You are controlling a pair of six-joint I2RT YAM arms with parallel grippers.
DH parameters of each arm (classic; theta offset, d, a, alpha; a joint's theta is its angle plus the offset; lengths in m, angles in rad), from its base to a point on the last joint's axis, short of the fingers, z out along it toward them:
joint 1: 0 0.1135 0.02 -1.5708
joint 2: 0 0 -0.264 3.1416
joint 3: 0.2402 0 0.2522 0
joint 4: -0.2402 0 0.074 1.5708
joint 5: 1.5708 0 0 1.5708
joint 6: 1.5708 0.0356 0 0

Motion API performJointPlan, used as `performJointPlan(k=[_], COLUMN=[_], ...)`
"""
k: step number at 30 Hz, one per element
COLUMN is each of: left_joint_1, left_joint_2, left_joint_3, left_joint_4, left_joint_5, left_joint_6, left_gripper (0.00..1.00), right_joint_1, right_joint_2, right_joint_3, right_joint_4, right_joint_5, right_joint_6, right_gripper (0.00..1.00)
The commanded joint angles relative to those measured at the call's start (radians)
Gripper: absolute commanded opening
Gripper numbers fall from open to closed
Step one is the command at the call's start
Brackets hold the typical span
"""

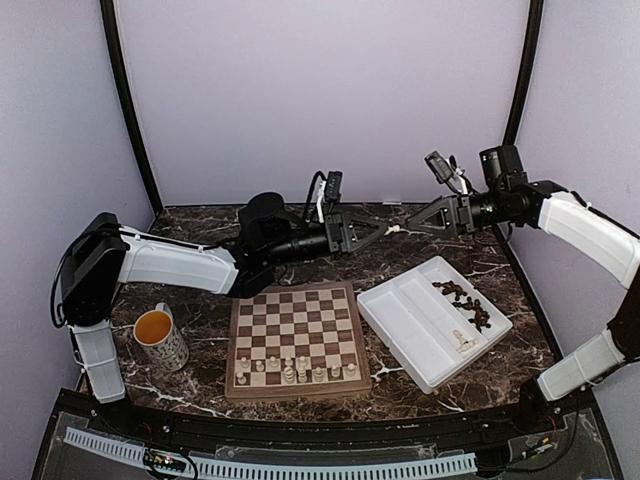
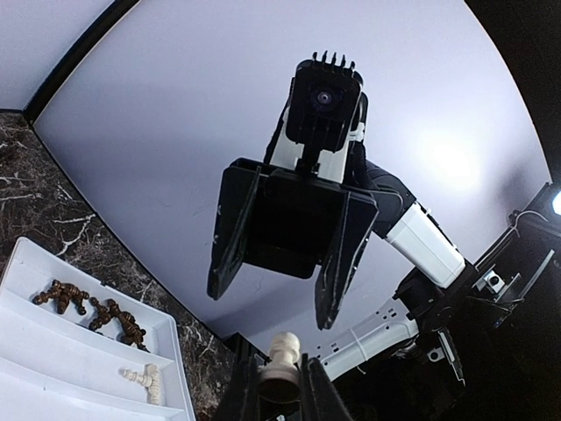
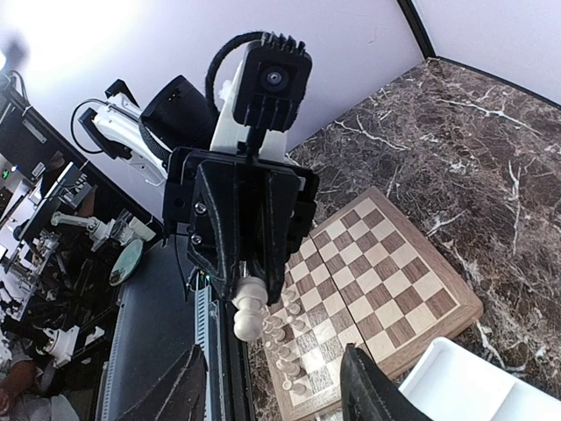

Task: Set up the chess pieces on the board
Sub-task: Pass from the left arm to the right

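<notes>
- Your left gripper (image 3: 248,279) sits closest to the lens. In its own wrist view the fingers fill the bottom edge, pinched narrow on a single cream piece (image 3: 248,311). They grip it at its lower end, and the rounded head sticks out past the fingertips.
- Your right gripper (image 2: 270,303) faces it tip to tip, high above the rear of the table. Its fingers (image 2: 226,237) are spread wide with nothing clamped between them. The cream piece's head points toward that gap and touches neither finger (as far as the wrist views show).
- Below your arms lies the table (image 1: 200,240), dark marble with white veins. The arms reach in over its back half from either side.
- Your board (image 1: 295,310) lies flat at the near centre of the table, nearer to the bases than the two grippers.
- Just right of the board you have a white tray (image 1: 400,320), set at an angle and divided into long compartments.
- Left of the board, and apart from it, a mug (image 1: 160,338) stands upright with an orange inner wall.
- On the board, cream pieces (image 1: 290,372) stand upright in its two nearest rows (too small here to tell which is which).
- In the tray's far right compartment you can see dark pieces (image 1: 462,300) lying in a loose heap.
- A few spare cream pieces (image 1: 462,341) lie on their sides in the neighbouring compartment, near its right end.
</notes>
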Motion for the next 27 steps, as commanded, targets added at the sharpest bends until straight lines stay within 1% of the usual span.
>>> performJointPlan(k=[1, 6, 17, 21, 27], left_joint_1=[0.001, 0.0, 0.0, 0.0, -0.001], left_joint_2=[0.004, 0.01, 0.016, 0.021, 0.024], left_joint_3=[0.023, 0.028, 0.031, 0.038, 0.044], left_joint_4=[0.046, 0.045, 0.043, 0.038, 0.031], left_joint_5=[0.016, 0.02, 0.024, 0.027, 0.025], left_joint_6=[-0.012, -0.011, -0.015, -0.016, -0.012], left_gripper=[0.08, 0.07, 0.07, 0.07, 0.08], right_joint_1=[0.02, 0.039, 0.07, 0.074, 0.079], right_joint_2=[0.007, 0.032, 0.068, 0.076, 0.082], right_joint_3=[-0.007, 0.006, 0.037, 0.045, 0.056], right_joint_4=[0.053, 0.054, 0.042, 0.038, 0.02], right_joint_5=[-0.039, -0.051, -0.045, -0.044, -0.041], right_joint_6=[0.024, 0.023, 0.015, 0.009, -0.009], right_gripper=[0.51, 0.44, 0.34, 0.28, 0.11])
